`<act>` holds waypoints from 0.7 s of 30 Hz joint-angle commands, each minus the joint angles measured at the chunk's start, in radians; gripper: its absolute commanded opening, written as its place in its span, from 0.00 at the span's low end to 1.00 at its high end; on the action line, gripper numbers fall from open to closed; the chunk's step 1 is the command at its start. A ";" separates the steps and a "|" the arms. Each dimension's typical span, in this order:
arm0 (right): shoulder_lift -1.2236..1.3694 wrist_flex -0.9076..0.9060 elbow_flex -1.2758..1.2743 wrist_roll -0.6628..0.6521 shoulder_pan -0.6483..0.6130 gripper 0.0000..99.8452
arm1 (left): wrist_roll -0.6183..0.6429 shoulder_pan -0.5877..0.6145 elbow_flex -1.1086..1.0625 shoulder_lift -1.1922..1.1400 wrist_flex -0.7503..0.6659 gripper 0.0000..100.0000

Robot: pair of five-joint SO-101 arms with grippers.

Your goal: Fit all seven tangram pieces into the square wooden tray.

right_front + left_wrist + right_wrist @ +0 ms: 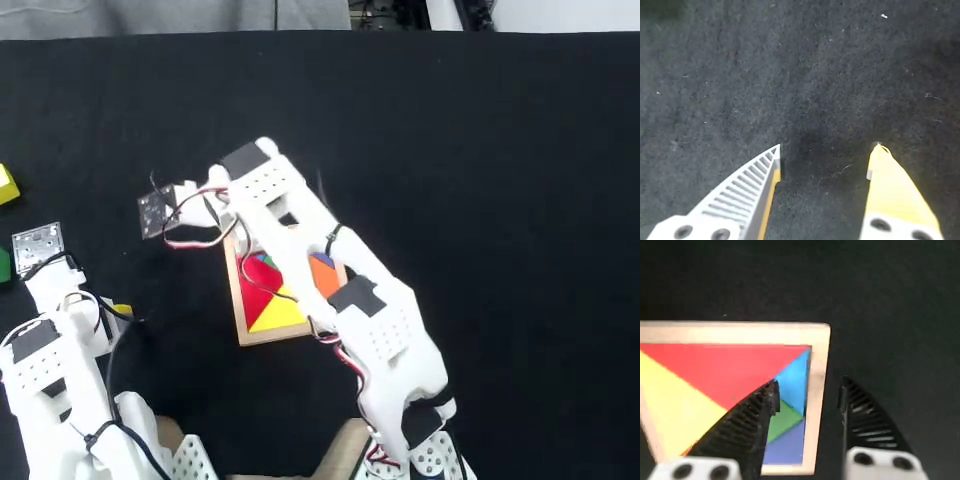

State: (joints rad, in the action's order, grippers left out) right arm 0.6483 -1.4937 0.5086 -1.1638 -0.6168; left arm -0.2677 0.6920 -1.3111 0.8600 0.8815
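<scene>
The square wooden tray (243, 322) lies at the table's middle, partly under my right arm (300, 225). Inside it I see a red piece (257, 287), a yellow piece (279, 316) and an orange piece (322, 276). Up close, the tray (819, 370) holds red (735, 365), yellow (675, 410), light blue (795, 382), green (785, 422) and dark blue (787, 447) pieces lying flat. My right gripper (808, 388) is open, with one finger over the pieces and the other outside the rim near a corner. My left gripper (827, 150) is open over bare black cloth, holding nothing.
Black cloth covers the table. A yellow block (6, 186) and a green object (3, 262) sit at the far left edge, close to my left arm (45, 355). Wide free room lies to the right and behind the tray.
</scene>
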 commanded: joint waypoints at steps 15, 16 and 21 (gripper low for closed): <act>-0.302 -0.253 0.168 0.344 0.319 0.02 | -0.008 -0.110 -0.007 0.003 -0.017 0.28; -0.298 -0.252 0.140 0.396 0.348 0.01 | -0.008 -0.133 -0.015 0.003 -0.015 0.28; -0.288 -0.169 -0.174 0.506 0.509 0.01 | -0.008 -0.166 -0.024 0.003 -0.011 0.28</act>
State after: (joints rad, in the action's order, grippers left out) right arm 0.4120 -1.7162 0.5086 -0.6943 -0.1964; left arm -0.2677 0.5478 -1.3418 0.8600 0.8815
